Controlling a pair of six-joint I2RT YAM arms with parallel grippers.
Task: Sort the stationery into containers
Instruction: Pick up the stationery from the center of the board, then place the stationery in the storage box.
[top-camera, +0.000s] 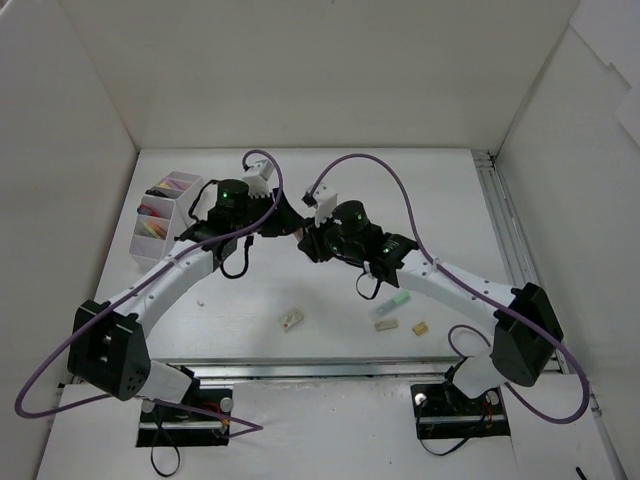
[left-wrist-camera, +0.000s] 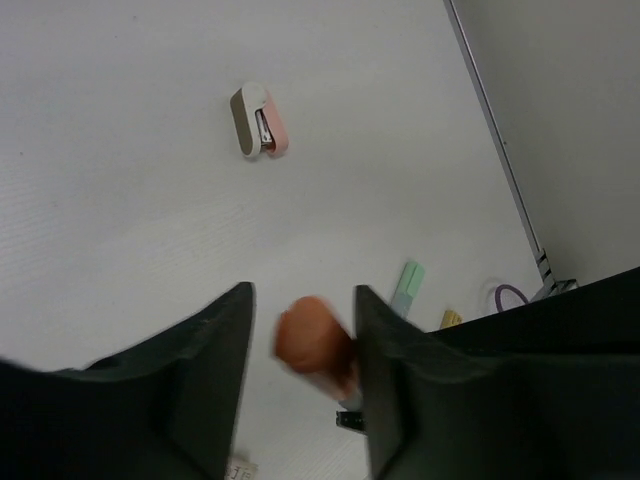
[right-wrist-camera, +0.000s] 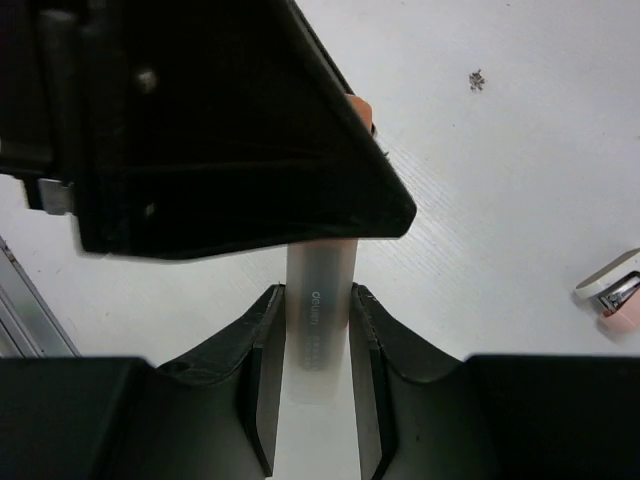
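White table (top-camera: 300, 180) between white walls; the organiser (top-camera: 145, 245) at its far left already holds coloured items. The right gripper (right-wrist-camera: 318, 300) is clamped on an orange-capped highlighter (right-wrist-camera: 318, 335) mid-table; the left gripper (left-wrist-camera: 302, 292) has its jaws apart round the cap, not yet pinching. A stapler (top-camera: 291, 320), a green stick (top-camera: 395, 300), a whitish block (top-camera: 386, 323) and a tan block (top-camera: 420, 327) lie unsorted near the front.

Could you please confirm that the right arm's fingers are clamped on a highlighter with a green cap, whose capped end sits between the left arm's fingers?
Not quite: the cap is orange, not green, as the left wrist view shows. The rest holds: the right arm's fingers are clamped on the highlighter, and its capped end sits between the left arm's fingers.
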